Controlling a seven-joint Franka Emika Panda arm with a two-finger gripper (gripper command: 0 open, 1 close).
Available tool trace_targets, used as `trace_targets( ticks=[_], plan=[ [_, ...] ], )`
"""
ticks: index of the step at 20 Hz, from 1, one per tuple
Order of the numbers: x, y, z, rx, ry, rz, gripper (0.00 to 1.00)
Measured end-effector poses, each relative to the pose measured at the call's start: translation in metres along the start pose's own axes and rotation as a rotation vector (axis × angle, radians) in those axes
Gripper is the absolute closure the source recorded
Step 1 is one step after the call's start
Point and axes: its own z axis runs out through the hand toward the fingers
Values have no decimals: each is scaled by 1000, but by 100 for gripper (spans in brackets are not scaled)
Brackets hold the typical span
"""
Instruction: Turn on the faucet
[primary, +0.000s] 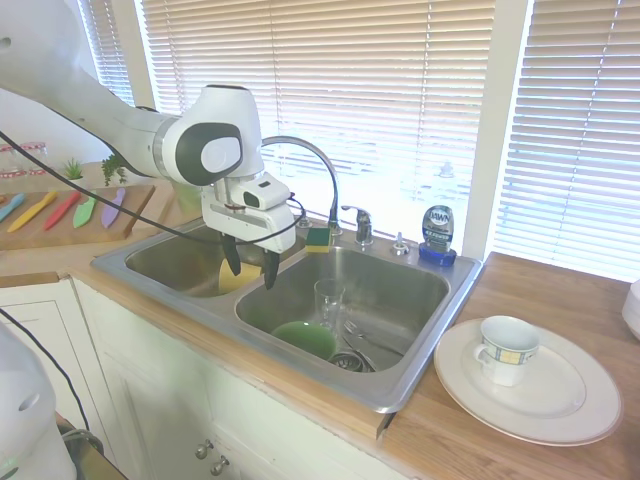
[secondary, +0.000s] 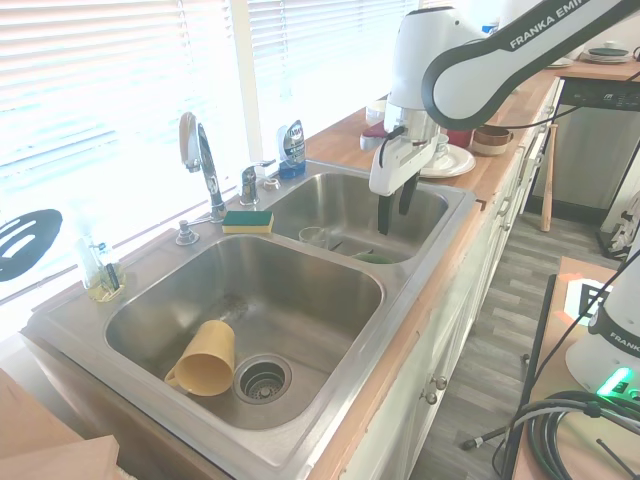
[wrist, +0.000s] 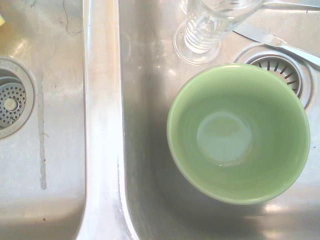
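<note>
Sunlit blinds back a wooden table holding a double steel sink (primary: 420, 345). Nearest, a green bowl (primary: 305, 338) and a clear glass (primary: 328, 298) sit in one basin. Above the divider hangs the hand (primary: 251, 270), fingers apart and holding nothing. At the sink's far rim stands the faucet (primary: 322, 180), its lever (primary: 361, 222) beside a blue soap bottle (primary: 437, 232).

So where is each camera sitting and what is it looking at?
First exterior view: in front of the counter, facing the window; the arm enters from the left, gripper open over the sink.
Second exterior view: at the sink's far end, looking along it; the arm enters from the right.
Wrist view: straight down; no arm shows.
All three show the green bowl.
</note>
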Motion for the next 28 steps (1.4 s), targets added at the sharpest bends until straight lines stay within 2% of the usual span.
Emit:
trace_targets(
  ticks=[3, 4, 28],
  plan=[
    [0, 1, 3, -15, -7, 0, 0],
    [1, 2, 3, -16, -5, 2, 100],
    [1, 8, 8, -30, 9, -10, 100]
  ],
)
